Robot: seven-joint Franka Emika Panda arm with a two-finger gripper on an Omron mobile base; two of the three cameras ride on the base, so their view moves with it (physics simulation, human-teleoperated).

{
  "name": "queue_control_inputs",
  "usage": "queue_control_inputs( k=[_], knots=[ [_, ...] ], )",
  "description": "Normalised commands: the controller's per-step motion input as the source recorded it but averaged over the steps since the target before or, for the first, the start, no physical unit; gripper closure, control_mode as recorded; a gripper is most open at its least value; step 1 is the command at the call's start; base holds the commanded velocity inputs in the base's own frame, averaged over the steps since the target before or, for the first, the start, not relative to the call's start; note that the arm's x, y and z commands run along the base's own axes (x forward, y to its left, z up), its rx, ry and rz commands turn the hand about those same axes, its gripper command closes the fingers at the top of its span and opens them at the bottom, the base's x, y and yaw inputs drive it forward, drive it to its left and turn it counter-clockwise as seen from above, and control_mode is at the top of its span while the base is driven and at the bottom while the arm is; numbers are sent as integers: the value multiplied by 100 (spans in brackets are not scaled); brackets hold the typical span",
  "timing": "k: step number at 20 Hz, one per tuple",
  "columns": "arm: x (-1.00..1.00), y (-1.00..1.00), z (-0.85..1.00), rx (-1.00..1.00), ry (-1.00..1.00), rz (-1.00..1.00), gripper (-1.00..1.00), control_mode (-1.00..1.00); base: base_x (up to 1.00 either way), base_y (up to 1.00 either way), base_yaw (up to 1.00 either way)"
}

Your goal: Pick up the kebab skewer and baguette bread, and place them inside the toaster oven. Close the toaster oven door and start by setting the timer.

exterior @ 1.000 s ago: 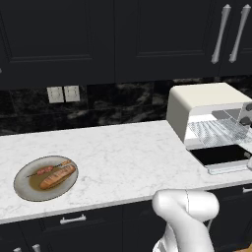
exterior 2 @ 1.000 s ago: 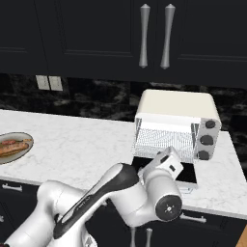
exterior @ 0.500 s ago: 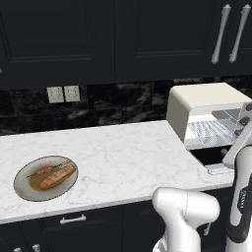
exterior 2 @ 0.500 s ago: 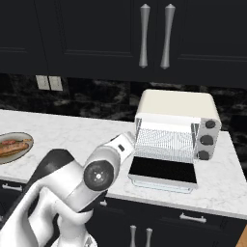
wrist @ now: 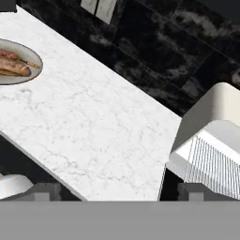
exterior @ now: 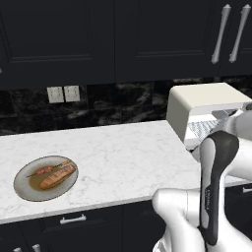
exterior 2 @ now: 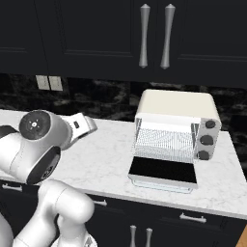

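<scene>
Nearest the base, the white jointed arm (exterior 2: 43,149) folds high above the white marble counter (exterior: 123,157), its hand raised over the front edge. Its two-finger claw (wrist: 117,191) stands wide, holding nothing. Near the counter's left front edge, a round grey plate (exterior: 22,189) carries the golden-brown oblong baguette (exterior: 58,176) with the thin meat skewer (exterior: 48,170) just behind it. At the right end sits the boxy cream toaster oven (exterior 2: 176,125), its dark glass door (exterior 2: 163,170) dropped flat. No writing is legible.
</scene>
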Motion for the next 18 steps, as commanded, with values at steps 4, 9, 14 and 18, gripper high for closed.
queue_control_inputs(
  k=[4,9,14,18],
  knots=[
    [2,100,-20,1,12,-1,-100,-100,0,0,0],
    [23,100,-41,3,10,-6,-100,-100,0,0,0],
    [3,100,-54,8,7,-3,-100,-100,0,0,0],
    [0,100,-31,1,8,7,-100,-100,0,0,0]
  ],
)
